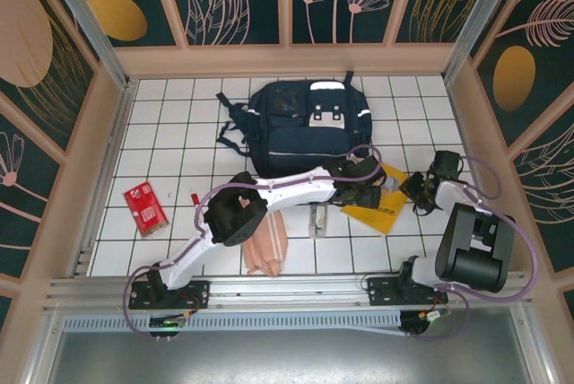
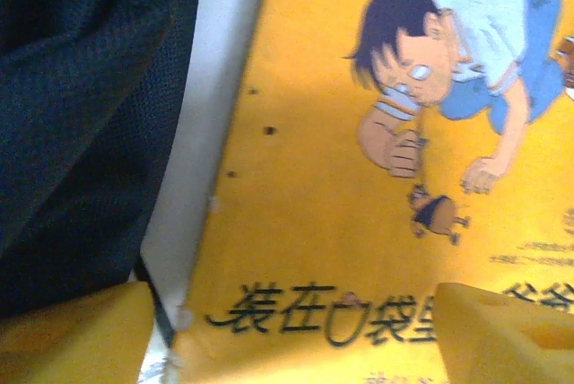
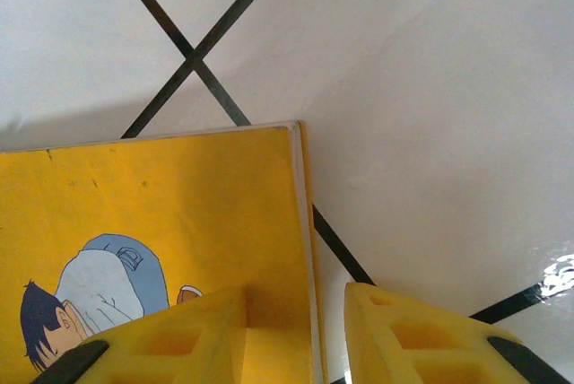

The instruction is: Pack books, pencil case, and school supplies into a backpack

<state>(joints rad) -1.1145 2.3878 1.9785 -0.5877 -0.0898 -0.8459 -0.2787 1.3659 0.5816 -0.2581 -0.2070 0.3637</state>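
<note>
The white tiled worktop [image 1: 179,142], crossed by dark grout lines, carries everything. The large navy-blue fabric backpack [image 1: 305,128] with pale reflective patches lies flat at the far middle, its dark straps spread to the left. In the left wrist view its dark weave [image 2: 81,115] fills the left side, with a strip of white tile between it and the book.

The thin yellow paperback book [image 1: 381,209] lies flat on the tiles just in front of the backpack's right corner, turned at an angle. Its cover shows a cartoon boy in a blue shirt above a line of dark lettering [image 2: 314,222].

The left arm reaches diagonally across the worktop, and the left claw [image 1: 366,188] hangs over the book. Its two yellow fingertips [image 2: 72,335] stand wide apart at the bottom corners of the wrist view, with nothing between them but the cover below.

The right claw [image 1: 414,188] sits at the book's right side. It is parted by a moderate gap [image 3: 296,339]: one fingertip [image 3: 179,339] is over the yellow cover [image 3: 179,196], the other over bare tile, and the book's pale edge runs between them (whether either pad touches the book, I cannot tell).

The soft salmon-pink zip pouch [image 1: 267,245] lies near the front edge, under the left arm. The small red flat pack [image 1: 145,207] lies well off to the left. A small clear-greyish rectangular case [image 1: 317,221] rests just right of the pouch's far end. A tiny red marker pen [image 1: 195,197] lies between the red pack and the left arm.
</note>
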